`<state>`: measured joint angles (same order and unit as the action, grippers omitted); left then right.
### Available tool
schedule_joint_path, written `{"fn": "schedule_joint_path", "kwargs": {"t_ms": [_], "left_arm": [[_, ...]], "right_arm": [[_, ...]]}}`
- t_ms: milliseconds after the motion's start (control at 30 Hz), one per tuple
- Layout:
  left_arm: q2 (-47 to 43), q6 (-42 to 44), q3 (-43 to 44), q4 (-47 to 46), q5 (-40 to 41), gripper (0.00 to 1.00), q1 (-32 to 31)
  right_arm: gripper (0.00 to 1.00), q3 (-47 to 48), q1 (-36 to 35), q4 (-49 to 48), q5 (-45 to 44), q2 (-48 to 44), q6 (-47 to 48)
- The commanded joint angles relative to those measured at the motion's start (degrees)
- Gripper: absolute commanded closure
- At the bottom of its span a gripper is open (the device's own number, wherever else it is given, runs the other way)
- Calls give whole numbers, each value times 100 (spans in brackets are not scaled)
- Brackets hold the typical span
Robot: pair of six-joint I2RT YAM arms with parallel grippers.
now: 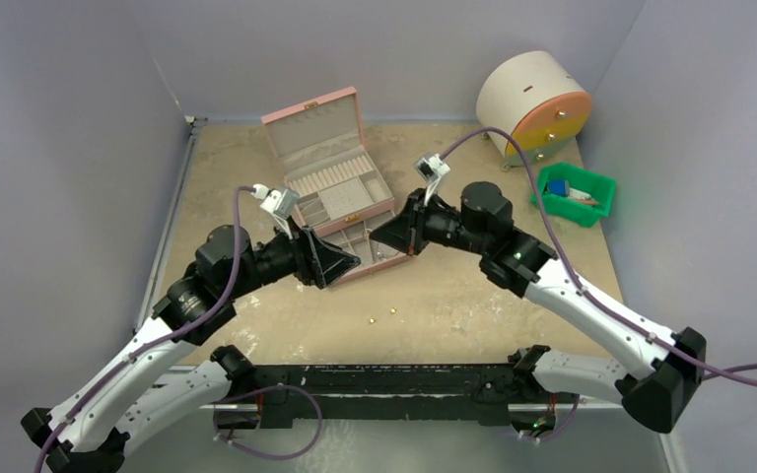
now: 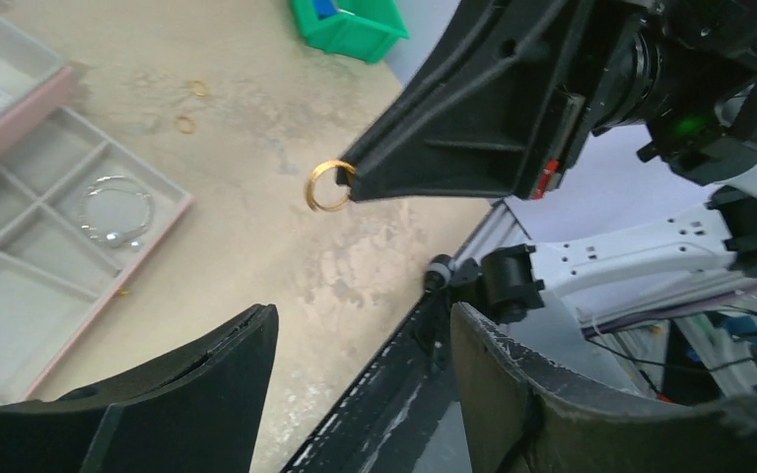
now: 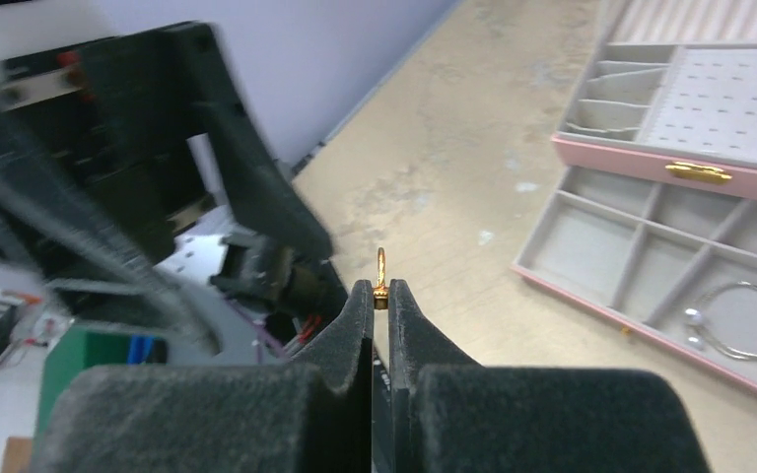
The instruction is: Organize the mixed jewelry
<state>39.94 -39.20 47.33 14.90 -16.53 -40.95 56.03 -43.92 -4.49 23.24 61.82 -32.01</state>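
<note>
My right gripper [image 3: 381, 291] is shut on a small gold ring [image 3: 381, 264], pinched at the fingertips and held above the table. The left wrist view shows that ring [image 2: 327, 185] sticking out of the right gripper's tip [image 2: 350, 177]. Just in front of it, my left gripper [image 2: 365, 310] is open with nothing between its fingers. The two grippers nearly meet in front of the pink jewelry box [image 1: 325, 148]. A thin silvery bracelet [image 2: 116, 210] lies in a compartment of the box's pulled-out drawer [image 3: 651, 281]. Two small gold pieces [image 1: 373, 320] lie loose on the table.
The box lid stands open at the back. A green bin [image 1: 574, 195] with blue items sits at the right, behind it a round white and orange drum [image 1: 534, 101]. Grey walls close in on three sides. The black arm-mount rail [image 1: 375, 379] runs along the near edge.
</note>
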Motion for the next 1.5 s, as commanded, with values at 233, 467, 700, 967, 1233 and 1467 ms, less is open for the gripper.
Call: {"fn": "schedule_joint_path", "kwargs": {"t_ms": [233,467,700,967,1233,1467], "left_arm": [[-477,1017,842,1589,1800,27,15],[-988,978,579,1815,3004,27,14],[-1285,795,249,1903,3946,28,15],[-1323,670,310,2167,4444,29,12],[-1622,615,299,2204,4691,29,18],[-1713,573,289,2242,4794,28,14]], "right_arm": [[100,1929,-1,1353,-1814,1973,1356],[100,3211,4,1700,-2578,3463,1909],[100,4608,3,2112,-3165,4839,2231],[100,6061,16,2414,-3392,6159,2540],[100,6748,111,2299,-3395,6879,2621],[100,6919,222,2119,-3324,7186,2638]]}}
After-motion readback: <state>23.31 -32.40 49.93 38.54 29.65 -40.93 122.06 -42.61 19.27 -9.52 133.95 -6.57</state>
